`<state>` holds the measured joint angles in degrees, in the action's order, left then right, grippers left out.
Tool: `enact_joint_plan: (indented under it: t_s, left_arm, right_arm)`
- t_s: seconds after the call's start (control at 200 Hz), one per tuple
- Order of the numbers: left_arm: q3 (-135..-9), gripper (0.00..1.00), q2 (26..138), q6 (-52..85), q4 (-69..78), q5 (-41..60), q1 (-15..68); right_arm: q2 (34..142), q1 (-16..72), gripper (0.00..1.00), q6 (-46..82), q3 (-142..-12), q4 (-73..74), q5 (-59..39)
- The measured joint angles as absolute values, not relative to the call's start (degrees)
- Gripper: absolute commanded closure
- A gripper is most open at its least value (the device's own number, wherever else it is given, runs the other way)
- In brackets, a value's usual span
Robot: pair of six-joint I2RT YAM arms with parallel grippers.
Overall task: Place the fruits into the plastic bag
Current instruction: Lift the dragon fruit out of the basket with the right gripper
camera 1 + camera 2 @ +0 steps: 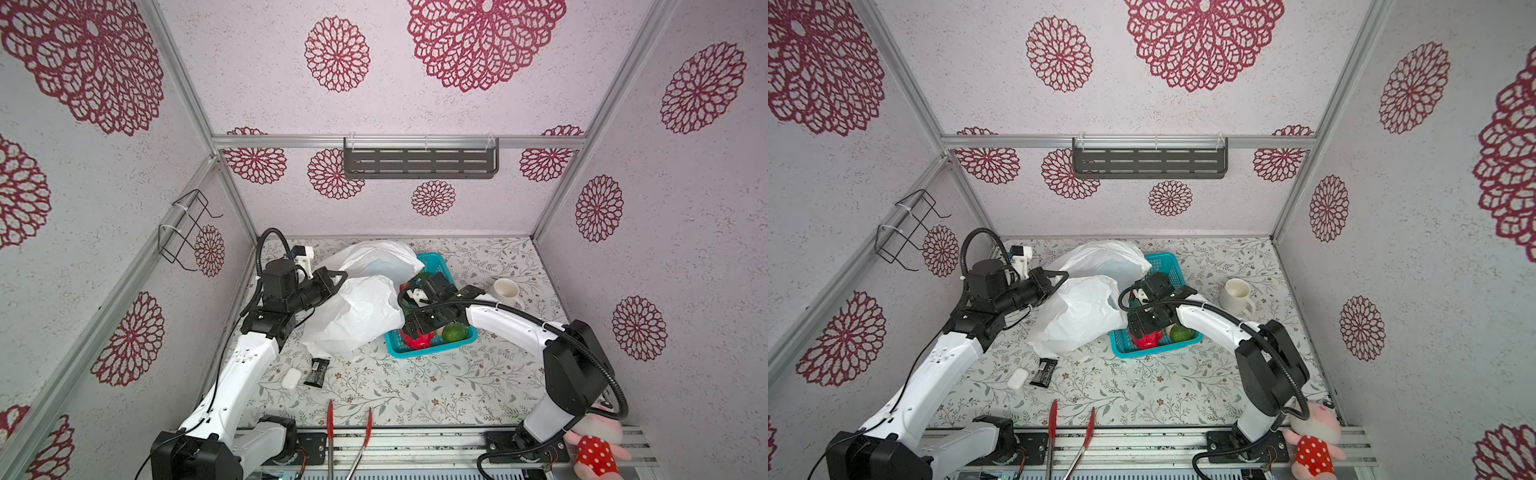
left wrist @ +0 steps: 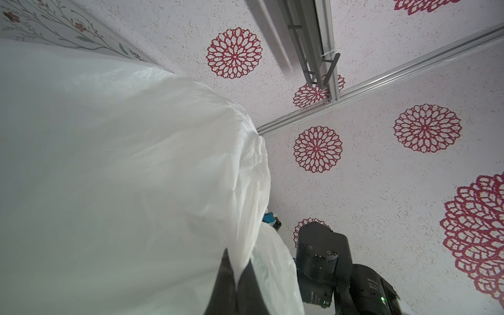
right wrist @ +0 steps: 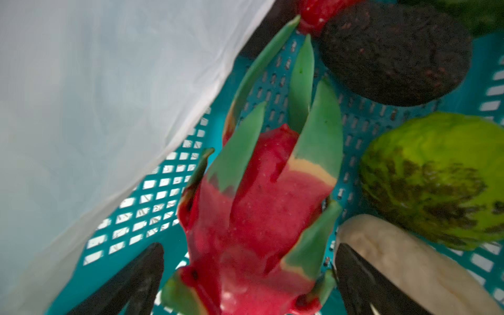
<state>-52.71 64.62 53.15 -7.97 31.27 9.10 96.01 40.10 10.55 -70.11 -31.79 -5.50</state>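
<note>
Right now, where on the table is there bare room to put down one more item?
Freest: the front middle of the table, between the teal basket, the red tongs and the right arm. Also free: the back right corner behind the mug. Crowded: the plastic bag against the basket.

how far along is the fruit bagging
Done: left gripper pinches the plastic bag by its edge; no fruit visibly bagged. In hand: open right gripper straddles the dragon fruit, not yet gripped. Left: it, the dark brown fruit, green fruit and cream fruit all lie in the teal basket.
</note>
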Motion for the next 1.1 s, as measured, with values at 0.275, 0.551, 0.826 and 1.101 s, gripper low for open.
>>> enact_joint_plan:
  t_s: [0.275, 0.551, 0.826, 1.101]
  left_arm:
    - [-52.64, 1.0, 64.62, 52.9, -8.05, 31.22, 9.1]
    - [-51.79, 1.0, 64.62, 52.93, -8.03, 31.22, 9.1]
    - [-51.68, 1.0, 64.62, 52.95, -8.1, 31.22, 9.1]
    - [-51.57, 1.0, 64.4, 52.95, -8.23, 31.07, 9.1]
  right_arm:
    - [101.27, 42.09, 0.01, 10.7, -75.07, -34.15, -2.07]
    - [105.3, 42.15, 0.01, 12.88, -78.96, -36.32, -2.9]
    - [110.67, 42.37, 0.01, 13.61, -85.1, -38.37, -1.02]
    - [110.45, 42.76, 0.15, 13.74, -83.29, -37.04, 0.01]
